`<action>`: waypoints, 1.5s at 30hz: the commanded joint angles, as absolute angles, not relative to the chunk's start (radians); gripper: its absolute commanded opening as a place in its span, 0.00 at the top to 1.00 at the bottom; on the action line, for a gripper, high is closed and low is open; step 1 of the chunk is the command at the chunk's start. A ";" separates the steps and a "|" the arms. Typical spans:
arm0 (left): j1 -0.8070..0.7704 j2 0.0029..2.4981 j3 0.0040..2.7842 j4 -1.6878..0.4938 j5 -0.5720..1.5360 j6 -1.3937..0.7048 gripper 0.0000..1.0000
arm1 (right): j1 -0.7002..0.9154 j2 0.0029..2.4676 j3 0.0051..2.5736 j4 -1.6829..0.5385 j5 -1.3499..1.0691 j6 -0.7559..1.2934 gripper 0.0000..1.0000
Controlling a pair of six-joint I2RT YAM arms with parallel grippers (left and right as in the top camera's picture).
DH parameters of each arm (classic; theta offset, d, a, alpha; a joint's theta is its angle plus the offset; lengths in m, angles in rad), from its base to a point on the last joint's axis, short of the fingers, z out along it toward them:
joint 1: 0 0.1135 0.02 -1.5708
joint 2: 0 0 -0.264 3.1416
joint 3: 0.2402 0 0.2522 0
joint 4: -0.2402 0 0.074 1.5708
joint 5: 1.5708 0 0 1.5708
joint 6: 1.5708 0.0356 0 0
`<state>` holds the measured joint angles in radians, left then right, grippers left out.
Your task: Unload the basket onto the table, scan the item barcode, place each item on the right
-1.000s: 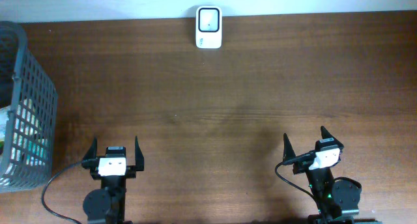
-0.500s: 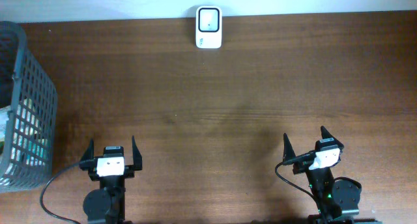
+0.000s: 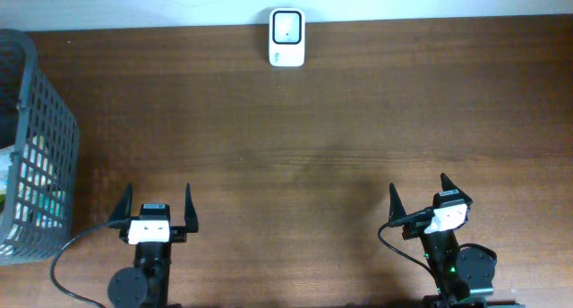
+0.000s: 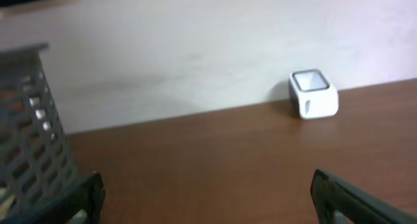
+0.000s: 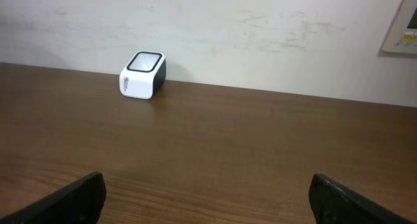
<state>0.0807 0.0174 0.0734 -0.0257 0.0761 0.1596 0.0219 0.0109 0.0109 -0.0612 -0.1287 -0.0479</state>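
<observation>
Facing upward, white boxy scanner (image 3: 286, 38) with dark-rimmed glass window

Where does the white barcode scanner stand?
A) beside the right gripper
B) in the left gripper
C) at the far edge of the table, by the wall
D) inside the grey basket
C: the white scanner stands at the far edge of the table, right by the wall.

**Soft, even light; left wrist view blurred**

The overhead view is bright and sharp, with a faint broad shadow on the table (image 3: 331, 169) ahead of the left gripper (image 3: 158, 196) and right gripper (image 3: 417, 184). The left wrist view is hazy, and the scanner (image 4: 313, 94) far ahead looks smeared. The right wrist view is crisper.
</observation>
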 commanded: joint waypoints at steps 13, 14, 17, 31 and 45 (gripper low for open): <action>0.077 1.179 1.438 -0.739 0.173 0.144 0.01 | 0.020 0.004 0.006 -0.067 -0.127 -0.041 0.02; 0.077 1.272 1.570 -0.850 0.179 0.144 0.01 | 0.020 0.004 0.006 -0.067 -0.127 -0.041 0.02; 0.077 1.516 1.883 -1.084 0.203 0.144 0.01 | 0.020 0.004 0.006 -0.067 -0.127 -0.041 0.01; 0.746 1.660 2.030 -1.122 -0.028 -0.397 0.04 | 0.020 0.004 0.006 -0.067 -0.127 -0.041 0.01; 0.989 1.925 1.916 -0.947 -0.041 -0.041 0.07 | 0.020 0.004 0.006 -0.067 -0.127 -0.041 0.01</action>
